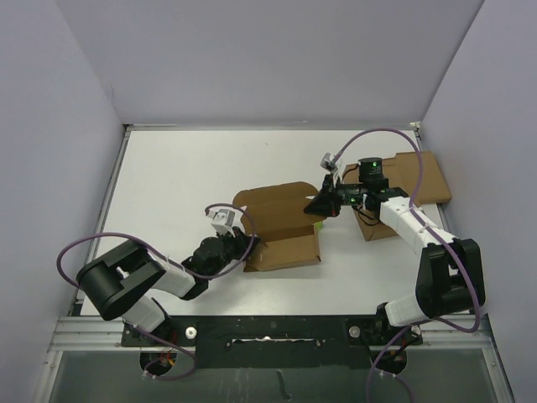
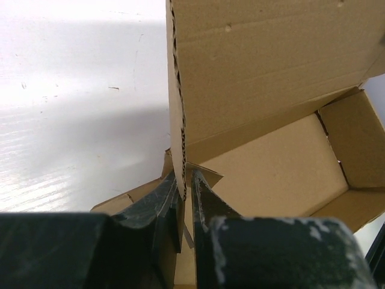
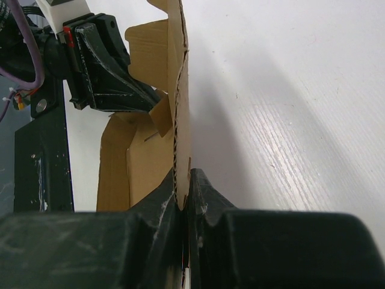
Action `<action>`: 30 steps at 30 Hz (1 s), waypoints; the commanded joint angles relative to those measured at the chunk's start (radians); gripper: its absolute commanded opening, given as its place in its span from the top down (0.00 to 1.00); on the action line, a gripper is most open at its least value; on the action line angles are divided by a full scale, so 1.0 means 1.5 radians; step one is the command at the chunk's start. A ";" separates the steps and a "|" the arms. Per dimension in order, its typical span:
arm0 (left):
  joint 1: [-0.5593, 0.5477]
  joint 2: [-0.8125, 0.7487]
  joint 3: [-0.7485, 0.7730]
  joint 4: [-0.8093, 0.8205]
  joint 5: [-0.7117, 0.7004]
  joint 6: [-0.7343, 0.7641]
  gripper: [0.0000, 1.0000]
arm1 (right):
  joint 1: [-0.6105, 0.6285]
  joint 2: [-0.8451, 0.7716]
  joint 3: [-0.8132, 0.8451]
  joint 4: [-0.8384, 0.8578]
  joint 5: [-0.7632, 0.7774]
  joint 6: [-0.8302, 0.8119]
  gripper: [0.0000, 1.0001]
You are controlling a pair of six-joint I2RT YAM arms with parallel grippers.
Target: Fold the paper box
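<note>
While the left claw is pressed onto a thin upright wall of the paper box, pinching it low near a corner, the right claw pinches the opposite panel edge-on, so the cardboard is held by two narrow grips. A small tab juts out just beside the left claw's fingers. The box lies half-formed near the middle of the bench, a broad panel toward the far edge and a shallow tray toward the near edge.

I judge the chief risk to be the two arms moving out of step: a pull apart could tear the wall along its perforated crease or drag it out of a grip. The loose tab could also bend the wrong way. The right arm reaches past a cardboard slab near the right edge and might nudge it.
</note>
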 commanded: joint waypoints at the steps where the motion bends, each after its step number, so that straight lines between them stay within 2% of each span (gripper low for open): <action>1: -0.005 -0.016 0.017 -0.005 -0.017 -0.003 0.91 | 0.004 -0.011 -0.002 0.033 -0.009 0.000 1.00; 7: -0.003 -0.105 0.002 -0.073 -0.001 0.020 0.83 | -0.004 -0.013 0.002 0.023 -0.014 -0.009 1.00; 12: -0.002 -0.234 0.015 -0.239 0.021 0.032 0.73 | -0.010 -0.015 0.006 0.017 -0.023 -0.018 1.00; 16: 0.000 -0.337 0.024 -0.376 0.038 0.033 0.70 | -0.011 -0.016 0.007 0.014 -0.029 -0.021 1.00; 23: 0.001 -0.496 0.025 -0.573 0.094 -0.040 0.72 | -0.012 -0.016 0.009 0.011 -0.033 -0.026 1.00; 26: 0.000 -0.524 0.039 -0.640 0.143 -0.080 0.79 | -0.012 -0.016 0.010 0.010 -0.035 -0.026 1.00; 30: -0.001 -0.506 0.081 -0.741 0.170 -0.112 0.89 | -0.013 -0.015 0.010 0.010 -0.037 -0.028 1.00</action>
